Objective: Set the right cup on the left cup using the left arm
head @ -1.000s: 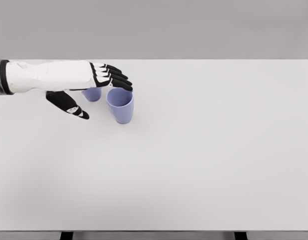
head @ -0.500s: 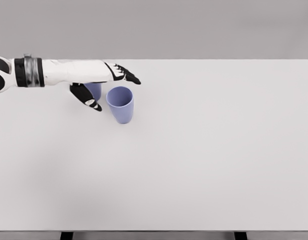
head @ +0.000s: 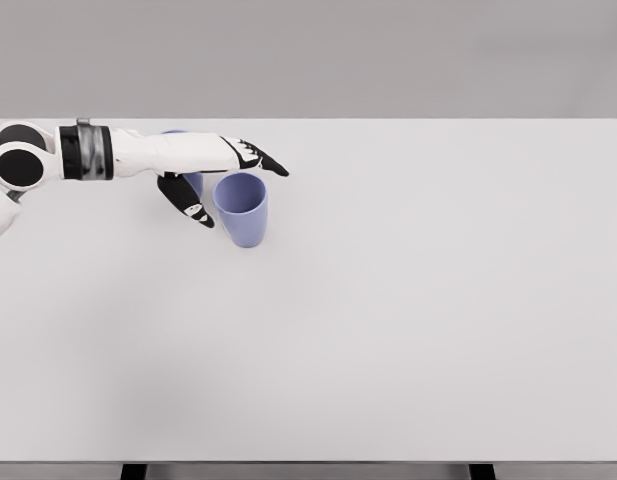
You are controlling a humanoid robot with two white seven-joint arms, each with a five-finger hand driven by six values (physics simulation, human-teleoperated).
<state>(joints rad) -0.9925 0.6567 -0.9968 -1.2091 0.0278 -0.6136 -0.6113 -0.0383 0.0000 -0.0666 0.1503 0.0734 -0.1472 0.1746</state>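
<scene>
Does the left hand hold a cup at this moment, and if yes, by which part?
Nothing is held. The left hand is open, fingers above and behind the right cup, thumb at its left side. The left cup stands mostly hidden behind the hand.

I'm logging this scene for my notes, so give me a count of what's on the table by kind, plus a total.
Blue cups: 2, the right cup and the left cup, mostly hidden behind the left hand.
Robot hands over the white table: 1
Total: 3
</scene>
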